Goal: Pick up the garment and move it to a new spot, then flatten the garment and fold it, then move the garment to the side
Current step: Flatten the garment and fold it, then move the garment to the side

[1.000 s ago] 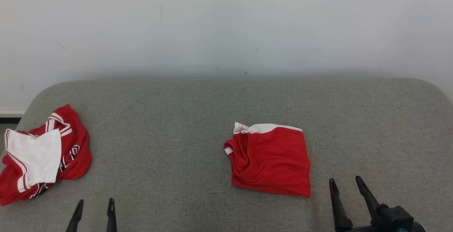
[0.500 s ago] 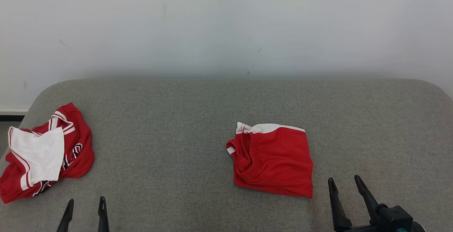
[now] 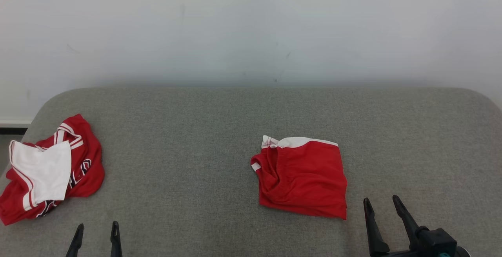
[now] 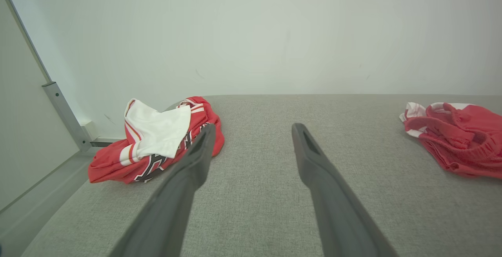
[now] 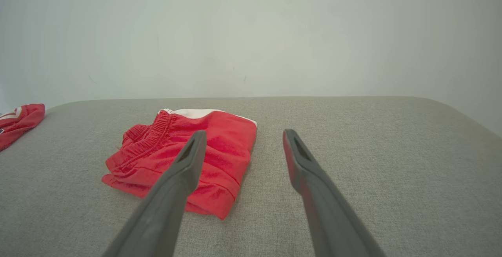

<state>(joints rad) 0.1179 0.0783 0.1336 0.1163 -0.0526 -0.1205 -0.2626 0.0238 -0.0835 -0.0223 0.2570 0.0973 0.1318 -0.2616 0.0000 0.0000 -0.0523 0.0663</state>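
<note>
The red shorts (image 3: 302,178) lie folded on the grey padded top (image 3: 196,131); just right of the shorts the right gripper (image 3: 381,199) hovers, jaws parted and empty, seemingly placed to carry them aside; well left of the shorts waits the left gripper (image 3: 97,224), likewise spread and empty; farther left lies a crumpled jersey (image 3: 51,168).

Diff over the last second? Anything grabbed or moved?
Left gripper drifted slightly to the robot's left; nothing grabbed or released. Right gripper stays open beside the folded red shorts; crumpled jersey unmoved. Slight whole-picture shift is the camera.
</note>
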